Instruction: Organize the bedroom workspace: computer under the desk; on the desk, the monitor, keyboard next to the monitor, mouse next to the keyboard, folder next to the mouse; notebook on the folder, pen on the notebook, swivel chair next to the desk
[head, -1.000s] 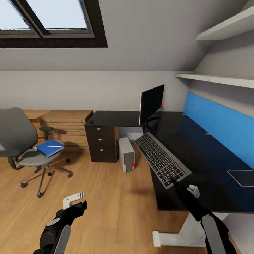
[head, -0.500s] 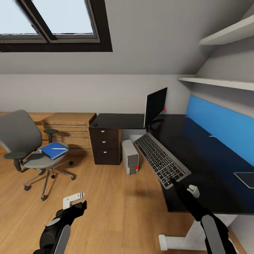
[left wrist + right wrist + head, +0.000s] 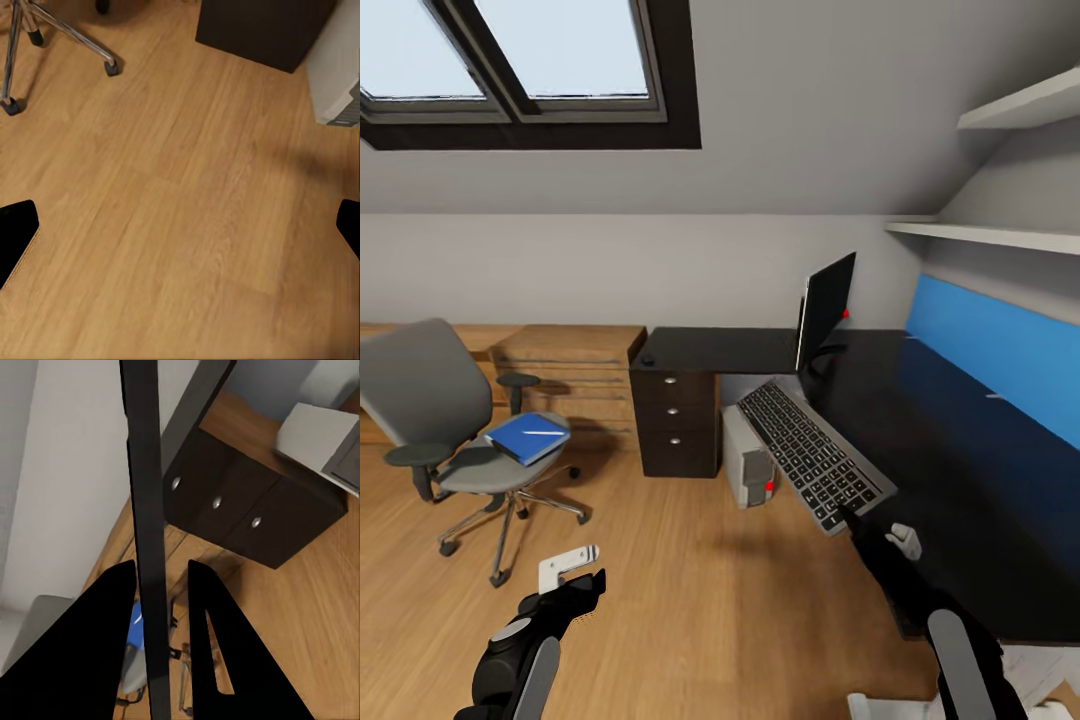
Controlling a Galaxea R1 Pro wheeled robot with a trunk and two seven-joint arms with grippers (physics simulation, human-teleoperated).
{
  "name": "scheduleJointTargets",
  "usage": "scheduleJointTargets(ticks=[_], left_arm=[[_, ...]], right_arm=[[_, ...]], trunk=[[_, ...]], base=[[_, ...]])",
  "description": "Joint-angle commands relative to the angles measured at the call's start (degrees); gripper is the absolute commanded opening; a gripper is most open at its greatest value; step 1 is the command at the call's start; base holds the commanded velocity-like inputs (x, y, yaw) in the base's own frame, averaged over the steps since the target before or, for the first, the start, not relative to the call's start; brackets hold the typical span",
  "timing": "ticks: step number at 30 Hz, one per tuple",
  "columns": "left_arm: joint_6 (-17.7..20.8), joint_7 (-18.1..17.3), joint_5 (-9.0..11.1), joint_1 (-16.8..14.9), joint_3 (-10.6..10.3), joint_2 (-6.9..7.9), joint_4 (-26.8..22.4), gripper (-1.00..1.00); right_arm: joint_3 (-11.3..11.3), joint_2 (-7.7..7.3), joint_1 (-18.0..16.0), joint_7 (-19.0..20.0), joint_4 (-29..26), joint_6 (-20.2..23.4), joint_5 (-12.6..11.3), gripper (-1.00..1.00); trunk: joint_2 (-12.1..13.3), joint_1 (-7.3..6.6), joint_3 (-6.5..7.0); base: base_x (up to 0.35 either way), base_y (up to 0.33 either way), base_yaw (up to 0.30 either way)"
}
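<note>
Head view: our right gripper (image 3: 847, 512) is clamped on the near end of the keyboard (image 3: 810, 456), which runs up and away from the fingers, tilted, along the edge of the desk (image 3: 950, 500). We can't tell whether it touches the desktop. Monitor (image 3: 826, 309) stands on the desk beyond the keyboard's far end. Computer (image 3: 747, 469) sits on the floor (image 3: 690, 590) under the desk, just left of the held keyboard, beside the drawer unit (image 3: 678, 425). Mouse (image 3: 648, 359) is a small dark lump on the far desk wing, above the drawers. Our left gripper (image 3: 575, 572) hangs over bare floor, well apart from everything, nothing in it; how wide it's spread we read from the wrist. Swivel chair (image 3: 450, 420) is beyond it and to its left, folder (image 3: 528, 438) on the seat with the pen (image 3: 543, 433) lying on top.

Left wrist view: both fingertips (image 3: 16, 236) sit far apart, gap wide, only floor between them. Chair legs and the drawer unit's base are ahead.

Right wrist view: both fingers (image 3: 206, 652) pinch the keyboard (image 3: 148, 555), seen edge-on as a thin dark bar. Drawers with silver knobs lie beyond.
</note>
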Motion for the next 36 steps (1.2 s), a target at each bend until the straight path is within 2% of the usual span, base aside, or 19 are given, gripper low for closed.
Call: scheduleJointTargets(ticks=[1,19,25,36], left_arm=[[0.2,0.4,0.6,0.0,0.0,-0.02,-0.1,1.0],[0.2,0.4,0.5,0.0,0.0,-0.02,0.1,1.0],[0.1,0.6,0.5,0.0,-1.0,-0.02,0.4,1.0],[0.1,0.6,0.4,0.0,-1.1,-0.02,0.6,1.0]], right_arm=[[0.1,0.07,-0.1,0.1,0.0,0.5,-0.5,-1.0],[0.5,-0.26,-0.1,0.1,1.3,0.5,-0.6,-1.0],[0.4,-0.4,-0.1,0.2,1.6,0.5,-0.7,-1.0],[0.4,-0.44,-0.1,0.3,1.7,0.5,-0.6,-1.0]], trunk=[[0.0,0.03,-0.06],[0.0,0.03,-0.06],[0.0,0.03,-0.06],[0.0,0.03,-0.06]], base=[[0.245,0.257,0.0],[0.252,0.248,0.0],[0.302,0.138,0.0],[0.312,0.103,0.0]])
